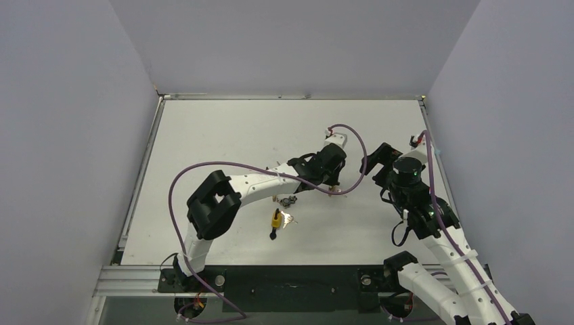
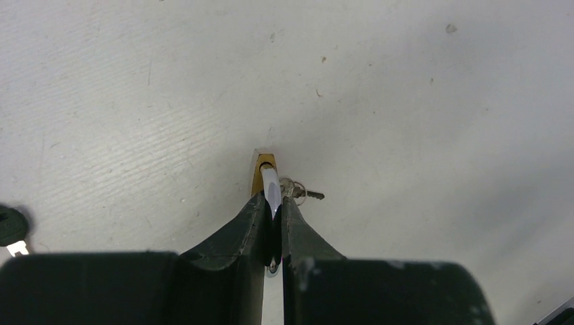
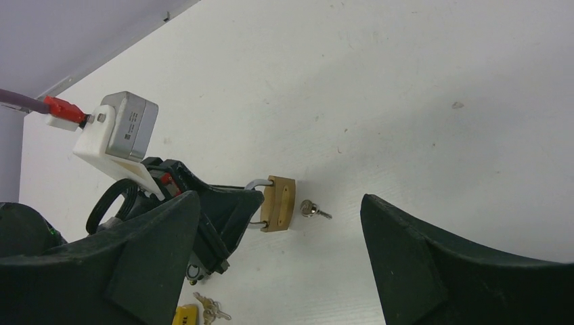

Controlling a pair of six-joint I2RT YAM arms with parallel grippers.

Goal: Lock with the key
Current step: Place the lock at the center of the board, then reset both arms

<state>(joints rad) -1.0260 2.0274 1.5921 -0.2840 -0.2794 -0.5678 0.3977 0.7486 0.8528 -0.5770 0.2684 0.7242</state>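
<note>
Two arms reach out over the white table [image 1: 223,135] in the overhead view. The left gripper [image 1: 330,179] is out right of centre, tipped down toward the surface, and the right gripper [image 1: 376,161] sits near it on the right. Closer to the bases lies a small yellow object [image 1: 276,218], with a bunch of keys [image 1: 290,200] just to the right of it. Both are well apart from the grippers.

From the left wrist, the fingers [image 2: 230,237] are pressed together on the silver shackle [image 2: 270,186] of a brass padlock [image 2: 259,175], whose body pokes out past the fingertips. A silver key [image 2: 306,195] lies just beside the lock on the right. A black key head [image 2: 12,223] shows at the left edge.

From the right wrist, the right gripper's fingers [image 3: 420,264] stand wide apart with nothing between them. Beyond them the left gripper holds the padlock by its shackle. The silver key lies on the table just to the lock's right, a small gap between them.
</note>
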